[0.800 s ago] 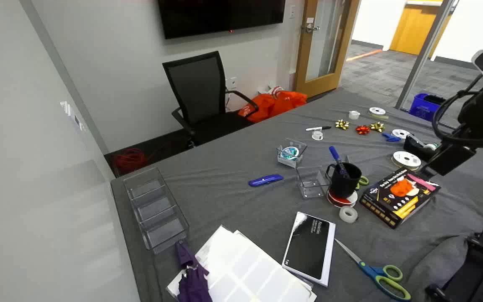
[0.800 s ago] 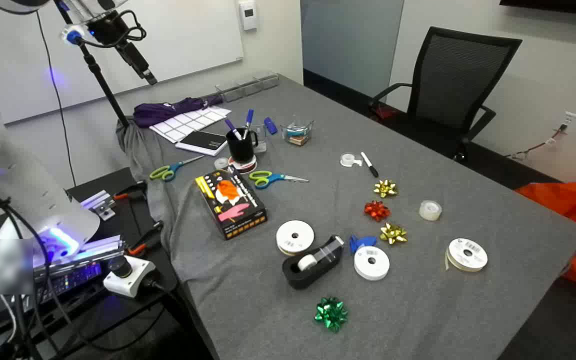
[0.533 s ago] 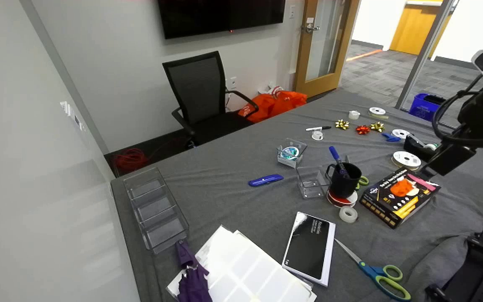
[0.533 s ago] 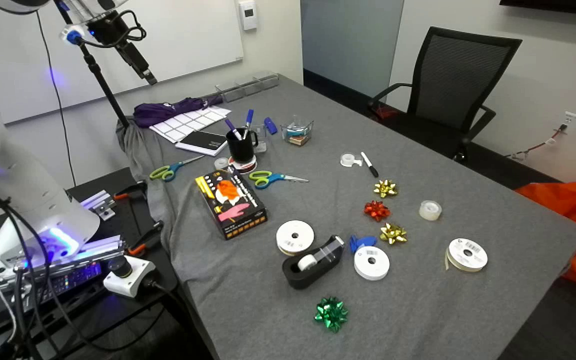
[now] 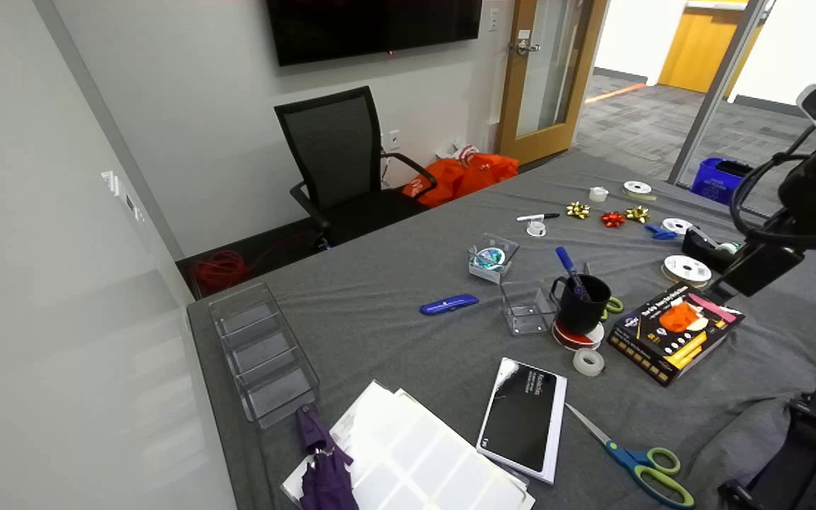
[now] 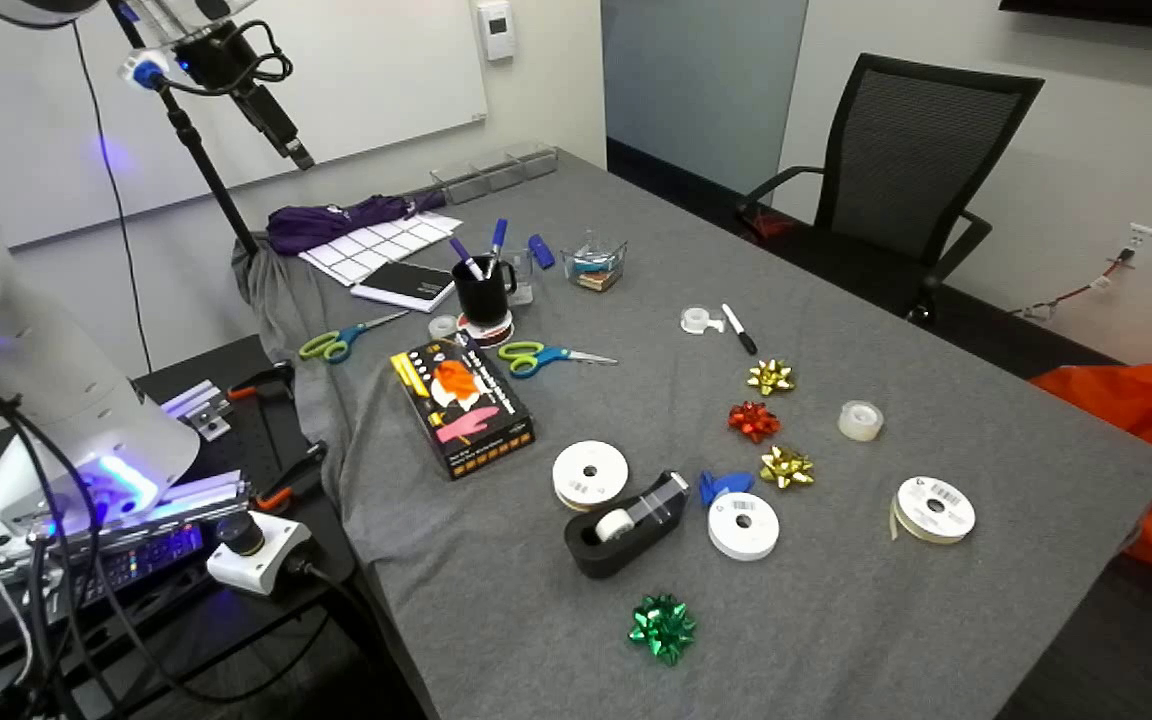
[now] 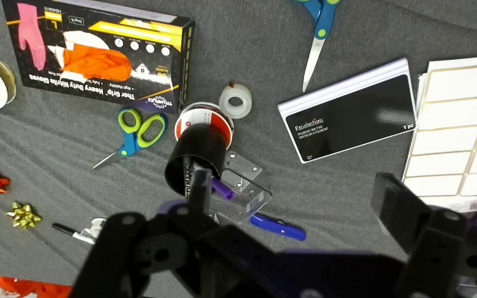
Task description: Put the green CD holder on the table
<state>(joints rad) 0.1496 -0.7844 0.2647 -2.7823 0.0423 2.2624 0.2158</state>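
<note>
In an exterior view the claw (image 6: 303, 157) hangs empty above the table (image 6: 656, 310), fingers (image 7: 396, 207) apart; right of it, a mug (image 6: 481, 298) on a spool (image 6: 499, 333), then the green CD holder (image 6: 593, 264) in a clear bin (image 6: 620, 260). Reaching low could topple the mug; gripping wide, snag the bin.

The table (image 6: 836, 620) is dark grey and the cup (image 6: 483, 298) is black. The glove box (image 7: 106, 58) is black too, with pink, orange and yellow. The paper sheet (image 7: 456, 136) is white, having a grid of light brown lines.
</note>
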